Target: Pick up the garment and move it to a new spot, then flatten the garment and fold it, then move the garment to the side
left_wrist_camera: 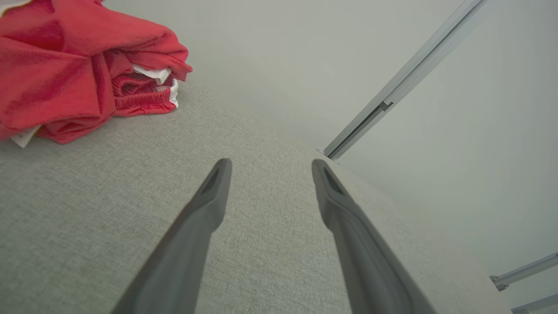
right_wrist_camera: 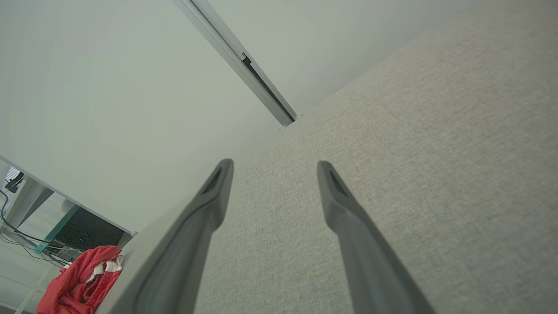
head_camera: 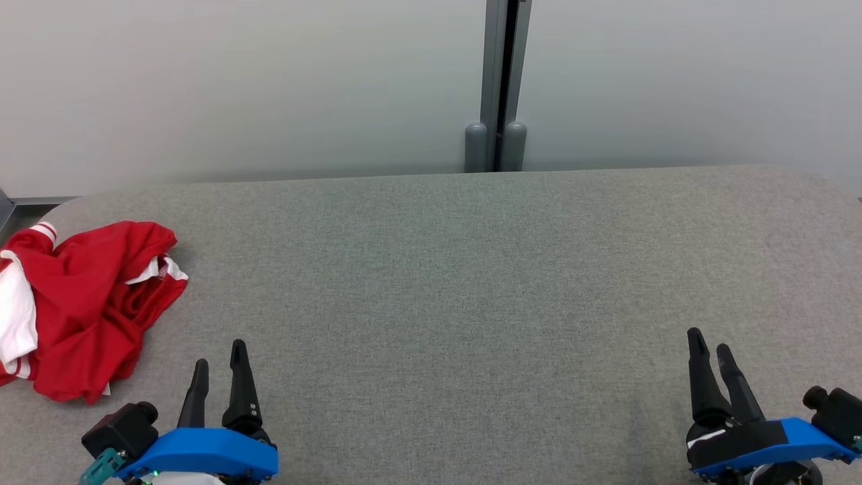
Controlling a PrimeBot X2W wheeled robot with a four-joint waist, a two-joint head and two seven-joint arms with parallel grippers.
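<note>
Head view: the red-and-white garment [head_camera: 87, 303] lies crumpled at the far left edge of the grey fabric surface [head_camera: 471, 283]. The left gripper [head_camera: 219, 353] sits at lower left, near the garment but apart from it, its 2 fingers spread and empty. The right gripper [head_camera: 707, 340] sits at lower right, well apart from the garment, its fingers likewise spread and holding nothing. Wrist views show bare fabric between each finger pair.

A wide grey fabric-covered table [head_camera: 471, 283] with rounded corners carries a crumpled red-and-white garment [head_camera: 81, 303] at its left edge.
</note>
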